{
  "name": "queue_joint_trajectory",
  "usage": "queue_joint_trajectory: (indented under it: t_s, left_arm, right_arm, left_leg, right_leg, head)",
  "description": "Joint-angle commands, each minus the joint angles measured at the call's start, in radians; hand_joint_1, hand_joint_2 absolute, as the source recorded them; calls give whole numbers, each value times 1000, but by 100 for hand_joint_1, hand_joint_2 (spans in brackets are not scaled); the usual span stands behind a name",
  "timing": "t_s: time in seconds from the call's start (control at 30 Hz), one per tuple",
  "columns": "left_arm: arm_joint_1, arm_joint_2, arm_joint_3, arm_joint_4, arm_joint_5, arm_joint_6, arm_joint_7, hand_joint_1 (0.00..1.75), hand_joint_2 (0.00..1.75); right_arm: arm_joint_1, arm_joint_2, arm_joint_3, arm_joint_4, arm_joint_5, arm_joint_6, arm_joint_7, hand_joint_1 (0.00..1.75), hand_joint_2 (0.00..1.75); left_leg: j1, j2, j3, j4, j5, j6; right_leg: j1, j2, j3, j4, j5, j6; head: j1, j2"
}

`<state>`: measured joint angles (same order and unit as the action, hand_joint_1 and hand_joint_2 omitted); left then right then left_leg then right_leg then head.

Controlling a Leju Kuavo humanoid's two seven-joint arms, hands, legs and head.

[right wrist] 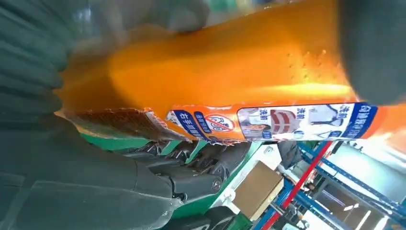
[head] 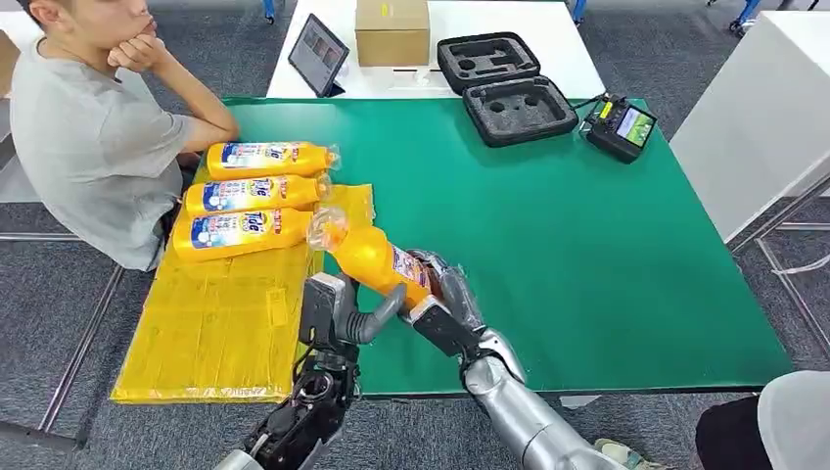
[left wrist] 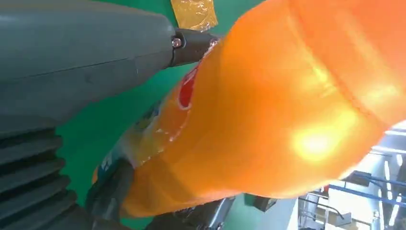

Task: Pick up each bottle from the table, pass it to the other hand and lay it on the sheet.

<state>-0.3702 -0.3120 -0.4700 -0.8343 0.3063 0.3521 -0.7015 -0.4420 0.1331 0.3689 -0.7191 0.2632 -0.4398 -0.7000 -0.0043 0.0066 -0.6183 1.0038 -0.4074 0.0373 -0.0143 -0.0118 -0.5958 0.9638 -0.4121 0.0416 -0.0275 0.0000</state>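
The right hand is gripping the lower body of an orange bottle, its fingers wrapping around the labelled part. The bottle is tilting up and to the left, raised above the green counter, with its wrapped cap end pointing toward the yellow sheet. The left hand is sitting just beside the bottle, with its grey thumb reaching up against the bottle's underside; whether this hand is actually grasping the bottle cannot be told. In the left wrist view the orange bottle is lying close against the grey thumb. In the right wrist view the bottle is lying across the hand with dark fingers curling beneath its printed label.

Farther out, three more orange bottles are lying side by side at the far end of the yellow sheet, caps pointing right. A person in a grey shirt is sitting at the left edge of the counter, one elbow resting near the bottles. At the back of the counter an open black foam-lined case and a handheld controller with a screen are resting. Behind them, on a white table, a tablet and a cardboard box are standing.
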Motion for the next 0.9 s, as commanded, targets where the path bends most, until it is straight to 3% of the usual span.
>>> queue_joint_trajectory:
  t_s: [0.03,0.9]
  left_arm:
    - [-31,-6,-22,66,-9,10,3,0,175]
    - [-69,-13,84,21,24,44,3,0,175]
  right_arm:
    - [-51,8,45,33,-2,12,2,175,175]
    - [-31,59,144,109,26,-8,2,175,175]
  left_leg:
    - [1,1,4,1,-3,-2]
    - [2,-1,4,1,-2,-3]
  right_leg:
    - [1,2,4,1,-2,-2]
    - [2,0,3,1,-2,-2]
  head:
    - [0,0]
    - [0,0]
